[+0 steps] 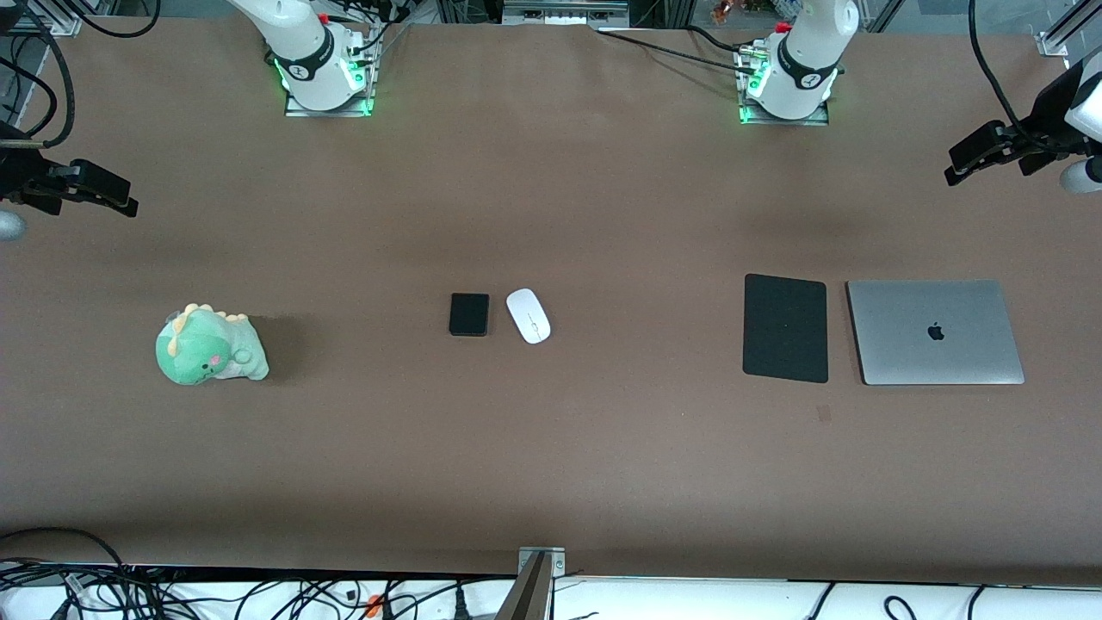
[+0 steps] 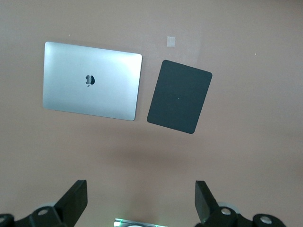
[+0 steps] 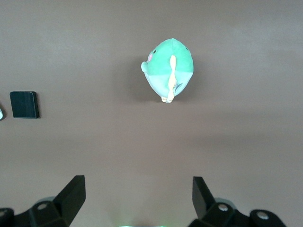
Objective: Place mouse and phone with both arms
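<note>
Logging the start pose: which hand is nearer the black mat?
Left. The left hand hangs open above the table at the left arm's end, the black mat and laptop in its wrist view. The right hand, open, hangs over the plush dinosaur's end.

a green plush dinosaur [image 1: 211, 346] lies toward the right arm's end of the table [image 1: 551, 465]. a closed silver laptop [image 1: 935, 331] sits just beside a black mat [image 1: 785, 328], apparently not touching.
</note>
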